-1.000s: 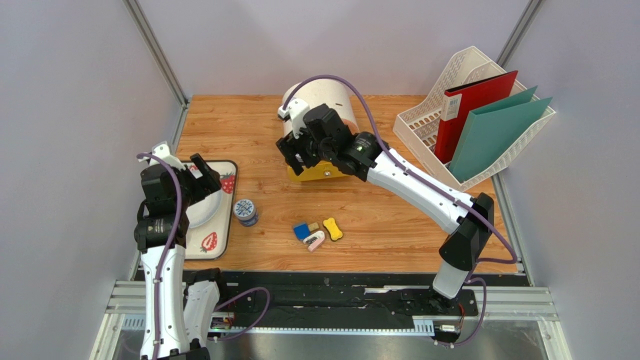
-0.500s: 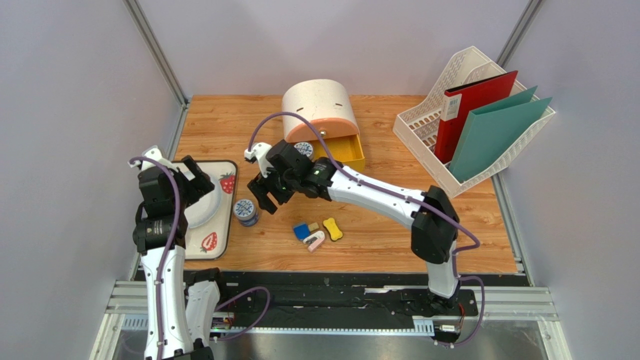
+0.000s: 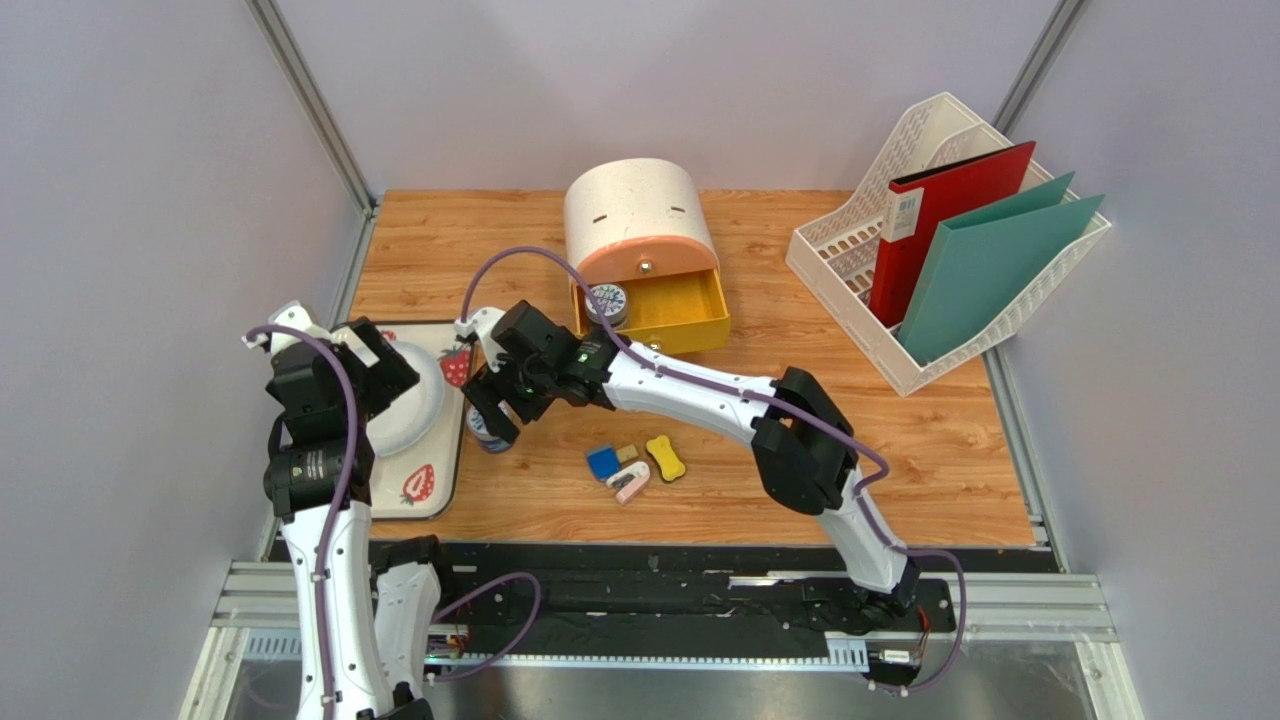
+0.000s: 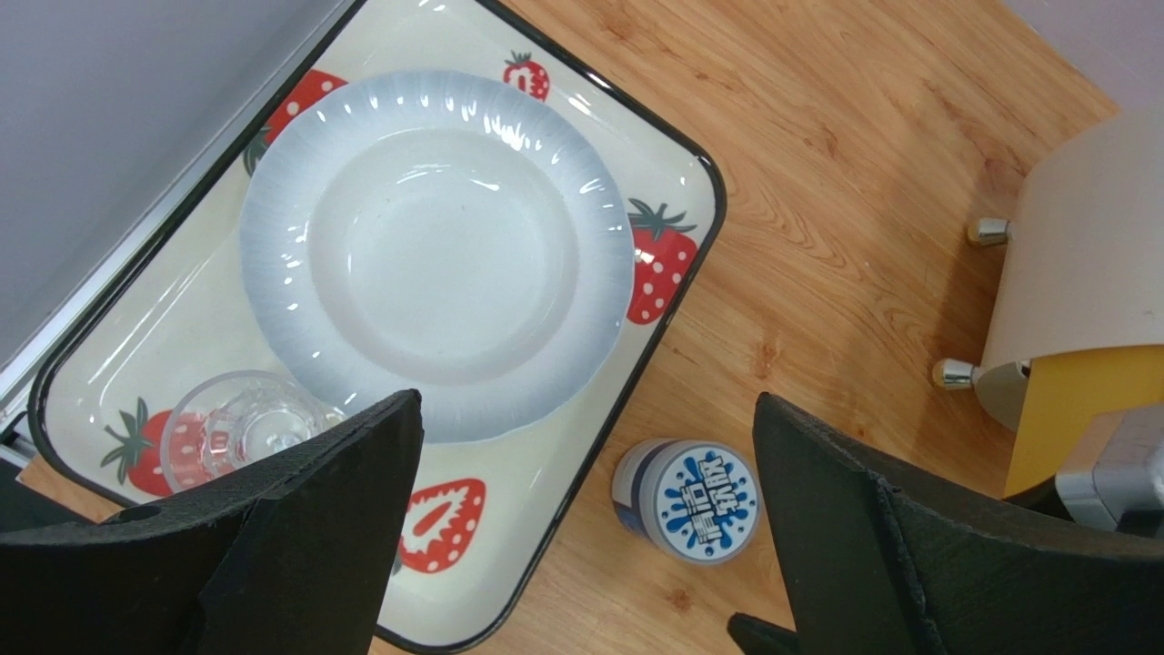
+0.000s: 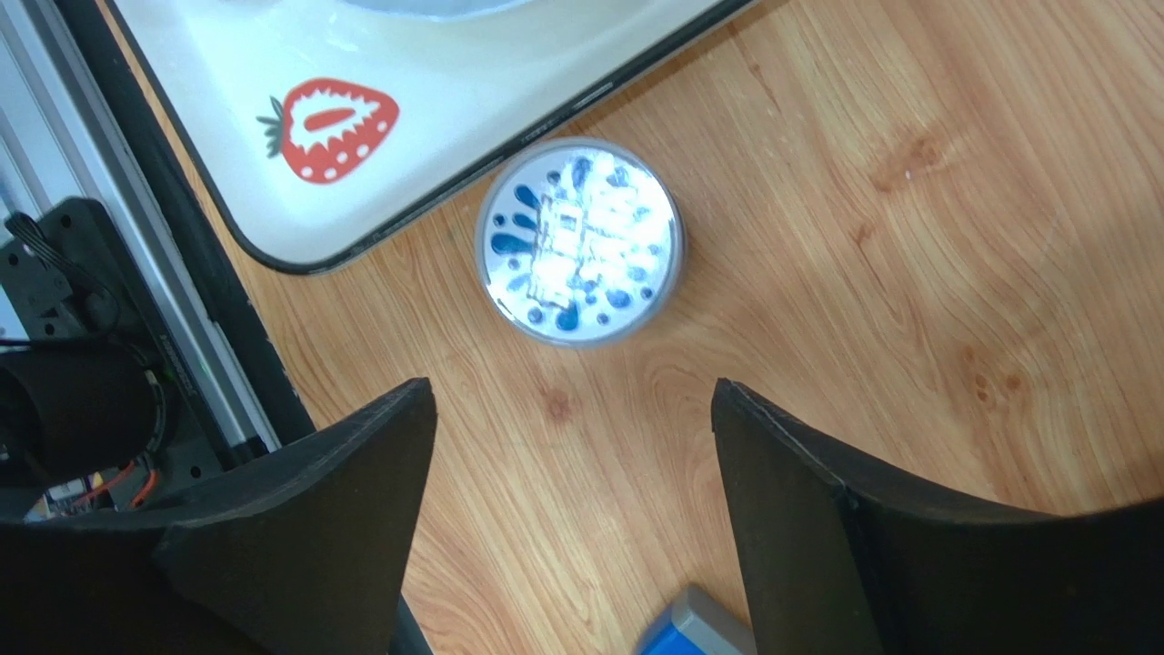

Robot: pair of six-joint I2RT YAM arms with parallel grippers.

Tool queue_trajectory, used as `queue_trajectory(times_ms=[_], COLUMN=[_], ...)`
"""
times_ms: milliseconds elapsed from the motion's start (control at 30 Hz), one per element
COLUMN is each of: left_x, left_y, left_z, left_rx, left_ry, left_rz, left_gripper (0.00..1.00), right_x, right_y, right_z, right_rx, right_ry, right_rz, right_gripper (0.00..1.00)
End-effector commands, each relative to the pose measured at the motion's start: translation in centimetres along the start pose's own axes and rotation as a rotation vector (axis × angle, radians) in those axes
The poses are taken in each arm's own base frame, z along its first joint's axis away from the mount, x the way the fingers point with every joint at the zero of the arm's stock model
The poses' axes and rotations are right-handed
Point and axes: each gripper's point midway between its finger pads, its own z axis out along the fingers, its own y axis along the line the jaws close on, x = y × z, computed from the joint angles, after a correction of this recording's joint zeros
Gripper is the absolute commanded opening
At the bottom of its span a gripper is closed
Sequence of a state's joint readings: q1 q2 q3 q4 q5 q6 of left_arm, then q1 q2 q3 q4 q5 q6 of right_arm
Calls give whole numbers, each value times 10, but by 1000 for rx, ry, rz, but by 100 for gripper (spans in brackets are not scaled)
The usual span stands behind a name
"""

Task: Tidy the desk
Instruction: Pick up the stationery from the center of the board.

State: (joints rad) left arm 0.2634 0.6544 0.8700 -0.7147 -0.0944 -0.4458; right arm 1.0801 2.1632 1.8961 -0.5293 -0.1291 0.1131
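Reaching across the light orange-brown wood-grain bench, the right arm holds its right end effector above a small round tin with a blue-and-white printed lid. The tin stands upright on the bare wood just beside the long edge of the white strawberry-print tray, with a thin strip of wood showing between them. The right jaws are spread and grasp nothing; in the wrist view the tin lies ahead of the fingertips, not yet between them. The step in hand looks like the pickup of this tin. Its likely home is the open yellow drawer of the cream dome-topped box at the back of the bench, where a similar round tin already lies. The next move calls for bringing the jaws forward and down until they straddle the tin, then closing on its sides low enough to hold it level, while the fingers keep off the tray rim. The left end effector hangs over the tray, fully released and empty, above the pale ribbed round plate and the small clear glass. A cluster of small blue, pink and yellow pieces lies loose near the front edge, not yet put away.
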Motion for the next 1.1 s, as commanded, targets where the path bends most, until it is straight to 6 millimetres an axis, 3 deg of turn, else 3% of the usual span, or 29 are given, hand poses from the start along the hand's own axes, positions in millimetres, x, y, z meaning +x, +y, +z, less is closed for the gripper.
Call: queue_trajectory(times_ms=[0,267,1067], left_x=[-12,-16,-16], left_y=[-2,6,3], left_z=[-7,-12,-13], left_rx=[7,-34,-18], left_ry=[-47,-68,-74], left_rz=[-19,-37,-47], left_gripper=[99,99,99], right_x=[-35,-34,-25], right_y=[9,7,4], right_z=[4,23,64], right_rx=[20,38,83], right_ry=[-100,-100,-72], right_rz=[10,13,-7], right_gripper=[82,88,87])
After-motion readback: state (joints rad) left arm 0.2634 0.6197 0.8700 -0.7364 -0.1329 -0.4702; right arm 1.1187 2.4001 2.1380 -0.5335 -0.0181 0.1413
